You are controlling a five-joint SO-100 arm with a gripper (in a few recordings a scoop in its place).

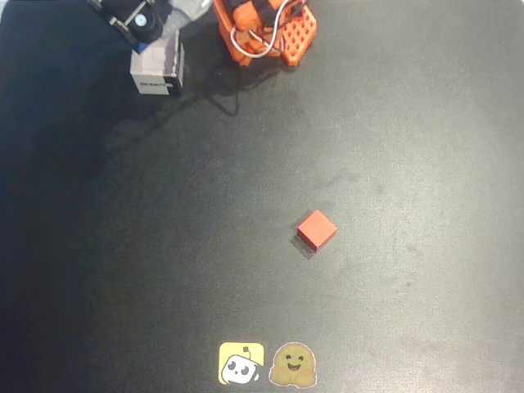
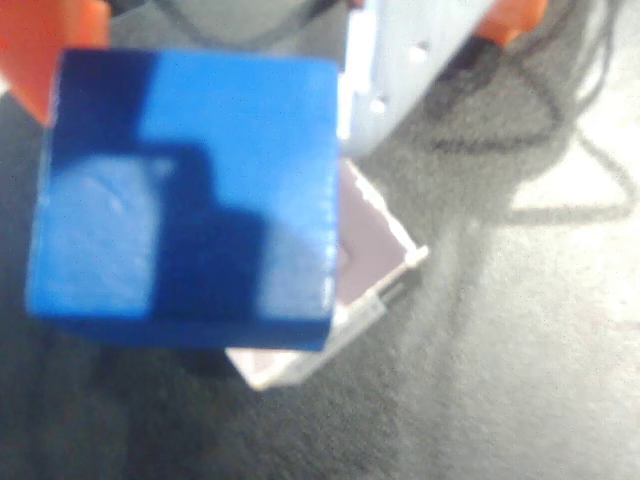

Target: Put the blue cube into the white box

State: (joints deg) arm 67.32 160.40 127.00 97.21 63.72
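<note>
The blue cube [image 2: 185,190] looms large in the wrist view, held between an orange finger [image 2: 40,40] on its left and a pale finger [image 2: 400,60] on its right. My gripper [image 2: 200,110] is shut on it. Under the cube and partly covered by it sits the white box [image 2: 375,250], whose open top and thin walls show at the cube's lower right. In the overhead view the gripper [image 1: 141,24] hangs at the top left, right over the white box [image 1: 157,72] with its dark label; the blue cube is mostly hidden there by the arm.
A red cube [image 1: 317,228] lies alone near the middle of the black table. The orange arm base [image 1: 266,31] with cables stands at the top centre. Two stickers [image 1: 266,364] lie at the front edge.
</note>
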